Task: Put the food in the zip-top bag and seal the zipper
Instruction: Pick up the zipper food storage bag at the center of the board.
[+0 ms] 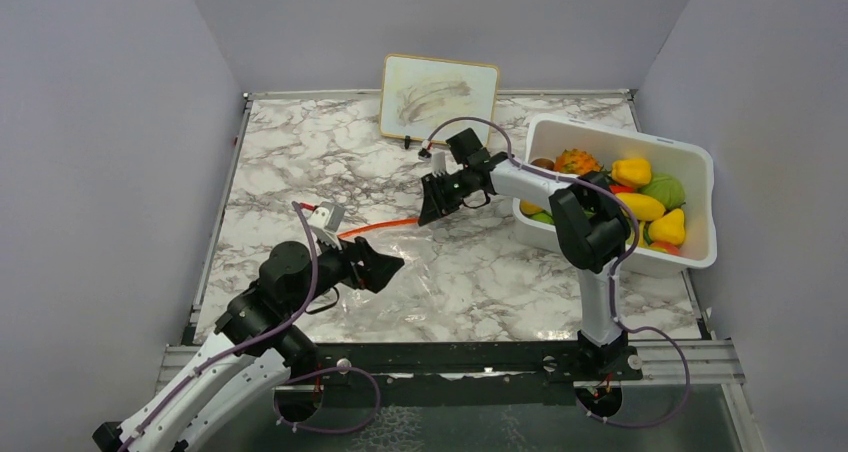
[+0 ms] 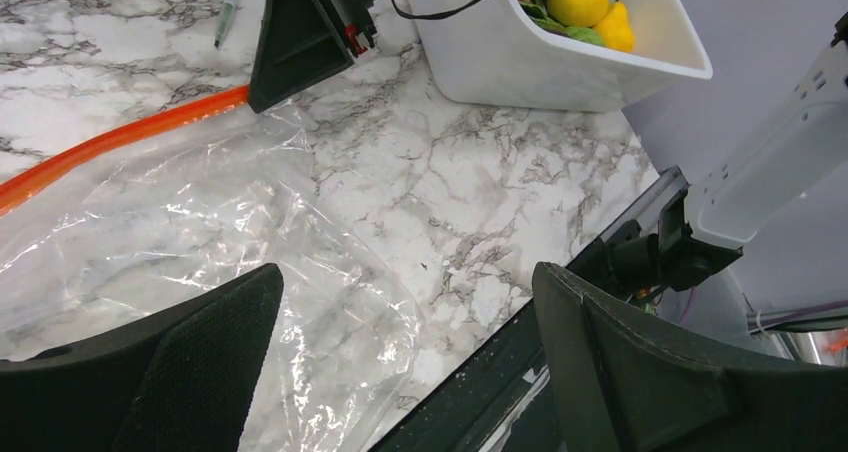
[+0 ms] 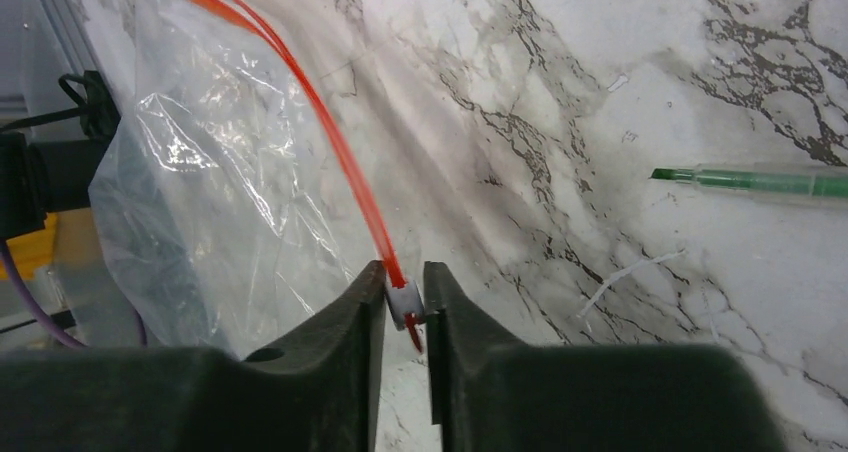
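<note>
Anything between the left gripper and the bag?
Nothing visible. The left gripper is open over the zip-top bag, clear film directly beneath. The right gripper pinches the zipper at its end, off to one side.

Left claw [image 2: 405,282] spread wide, right claw [image 3: 404,282] pinched nearly closed.

The top external view looks steeply down from above and behind the arm bases, taking in the whole table [image 1: 480,282]. The left wrist view sits low and near, facing 3 o'clock past the left fingers [image 2: 190,372] toward the white bin [image 2: 520,62]. The right wrist view, nearest of all, faces 8 o'clock along the right fingers [image 3: 320,372]. All three share the zip-top bag [image 1: 430,257]; both wrist views share the green pen [image 2: 228,7].
</note>
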`<state>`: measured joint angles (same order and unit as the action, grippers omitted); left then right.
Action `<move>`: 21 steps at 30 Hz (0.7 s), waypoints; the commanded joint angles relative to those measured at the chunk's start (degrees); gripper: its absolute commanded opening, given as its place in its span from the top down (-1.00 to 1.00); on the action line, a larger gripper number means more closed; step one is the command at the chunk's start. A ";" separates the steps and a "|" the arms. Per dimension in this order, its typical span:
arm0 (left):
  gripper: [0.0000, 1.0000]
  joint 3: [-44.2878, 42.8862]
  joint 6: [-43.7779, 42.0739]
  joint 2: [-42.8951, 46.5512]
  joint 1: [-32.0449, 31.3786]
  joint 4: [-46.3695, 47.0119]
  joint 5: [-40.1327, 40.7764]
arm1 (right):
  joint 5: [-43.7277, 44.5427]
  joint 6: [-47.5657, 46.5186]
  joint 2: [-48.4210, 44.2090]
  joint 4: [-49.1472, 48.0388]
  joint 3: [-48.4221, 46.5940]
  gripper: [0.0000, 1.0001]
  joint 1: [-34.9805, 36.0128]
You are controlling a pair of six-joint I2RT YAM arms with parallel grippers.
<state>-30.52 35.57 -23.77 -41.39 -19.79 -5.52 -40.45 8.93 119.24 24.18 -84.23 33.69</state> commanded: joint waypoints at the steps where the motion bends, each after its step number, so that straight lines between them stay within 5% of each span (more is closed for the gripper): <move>1: -0.94 -0.41 0.98 3.02 -0.27 -1.37 4.28 | -2.63 0.68 -4.14 -1.18 0.95 0.68 0.32; 5: -0.93 -0.37 1.68 4.78 -0.19 -1.96 6.12 | -2.93 2.83 -9.28 -4.43 5.04 0.97 0.31; 21: -0.98 -5.11 -0.12 -3.60 -0.20 -4.98 14.14 | 15.47 4.73 -39.80 -4.40 22.00 0.99 0.32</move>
<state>-33.17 36.07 -24.88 -41.39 -23.53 4.38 -34.68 13.89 85.60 18.68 -63.66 33.69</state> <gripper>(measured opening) 0.992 0.092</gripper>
